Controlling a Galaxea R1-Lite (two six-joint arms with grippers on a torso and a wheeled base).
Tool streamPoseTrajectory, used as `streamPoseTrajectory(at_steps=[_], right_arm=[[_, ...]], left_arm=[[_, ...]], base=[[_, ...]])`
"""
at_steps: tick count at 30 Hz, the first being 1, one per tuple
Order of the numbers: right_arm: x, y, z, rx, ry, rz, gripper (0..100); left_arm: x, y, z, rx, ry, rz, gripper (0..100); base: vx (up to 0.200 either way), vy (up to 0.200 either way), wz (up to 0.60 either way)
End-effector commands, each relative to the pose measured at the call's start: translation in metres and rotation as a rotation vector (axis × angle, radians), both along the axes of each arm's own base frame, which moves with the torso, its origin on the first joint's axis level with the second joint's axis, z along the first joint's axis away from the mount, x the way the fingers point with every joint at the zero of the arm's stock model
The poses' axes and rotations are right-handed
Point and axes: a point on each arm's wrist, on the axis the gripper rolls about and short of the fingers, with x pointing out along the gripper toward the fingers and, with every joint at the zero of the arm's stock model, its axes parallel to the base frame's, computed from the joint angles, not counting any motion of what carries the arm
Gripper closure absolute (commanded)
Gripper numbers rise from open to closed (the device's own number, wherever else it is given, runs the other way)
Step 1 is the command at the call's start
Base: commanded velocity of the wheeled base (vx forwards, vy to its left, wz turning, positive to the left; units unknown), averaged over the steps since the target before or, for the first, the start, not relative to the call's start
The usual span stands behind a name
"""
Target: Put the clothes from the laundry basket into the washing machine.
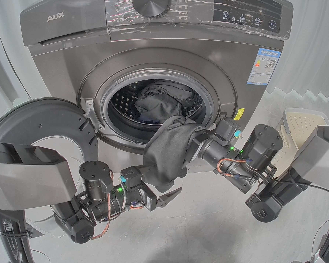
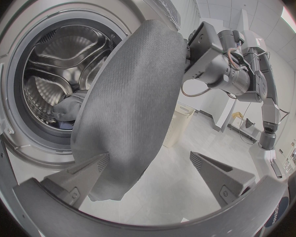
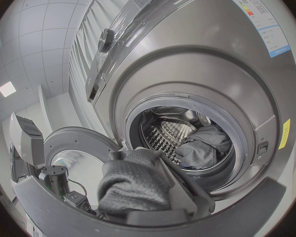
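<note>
A dark grey garment [image 1: 168,150] hangs in front of the washing machine's drum opening [image 1: 113,125]. My right gripper [image 1: 194,137] is shut on its upper end, just in front of the rim; its own view shows the cloth [image 3: 135,181] bunched in the gripper [image 3: 169,190]. My left gripper [image 1: 164,179] is open below the garment, whose lower end [image 2: 128,116] drapes against one finger [image 2: 88,170]. More dark clothes [image 1: 161,99] lie inside the drum [image 3: 161,135]. The cream laundry basket [image 1: 303,125] stands on the right.
The round door [image 1: 44,128] is swung wide open to the left, close behind my left arm. The floor [image 1: 208,223] in front of the machine is bare grey. The basket [image 2: 179,122] stands beside the machine's right corner.
</note>
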Motion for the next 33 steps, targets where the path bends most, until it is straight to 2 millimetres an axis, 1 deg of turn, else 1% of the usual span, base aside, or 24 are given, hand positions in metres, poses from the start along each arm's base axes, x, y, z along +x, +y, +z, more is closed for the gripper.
streamPoseTrajectory(at_steps=[1, 3, 5, 6, 11, 13, 19, 22, 26, 33], right_arm=[[0.002, 0.007, -0.01, -0.013, 0.016, 0.01, 100], [0.002, 0.012, -0.012, -0.012, 0.019, 0.017, 100], [0.0, 0.014, -0.013, -0.013, 0.02, 0.023, 100], [0.0, 0.015, -0.013, -0.013, 0.02, 0.025, 100], [-0.004, 0.019, -0.014, -0.009, 0.03, 0.025, 100], [-0.006, 0.02, -0.013, -0.008, 0.028, 0.029, 100], [-0.011, 0.02, -0.007, 0.007, 0.024, 0.022, 100], [-0.017, 0.02, -0.001, 0.017, 0.019, 0.026, 100], [-0.018, 0.018, -0.001, 0.015, 0.023, 0.026, 100], [-0.02, 0.017, 0.002, 0.029, 0.023, 0.029, 100]], left_arm=[[0.008, -0.007, -0.004, -0.015, -0.001, -0.002, 0], [0.02, -0.014, -0.005, -0.035, -0.02, 0.02, 0], [0.028, -0.019, -0.004, -0.051, -0.039, 0.04, 0], [0.028, -0.019, -0.004, -0.052, -0.04, 0.04, 0], [0.046, -0.031, -0.012, -0.069, -0.066, 0.05, 0], [0.052, -0.032, -0.012, -0.077, -0.078, 0.061, 0], [0.062, -0.033, -0.018, -0.079, -0.084, 0.089, 0], [0.071, -0.031, -0.02, -0.092, -0.089, 0.123, 0], [0.08, -0.028, -0.016, -0.117, -0.104, 0.147, 0], [0.08, -0.027, -0.021, -0.109, -0.093, 0.149, 0]], base=[[0.0, 0.0, 0.0], [0.0, 0.0, 0.0], [0.0, 0.0, 0.0], [0.0, 0.0, 0.0], [0.0, 0.0, 0.0], [0.0, 0.0, 0.0], [0.0, 0.0, 0.0], [0.0, 0.0, 0.0], [0.0, 0.0, 0.0], [0.0, 0.0, 0.0]])
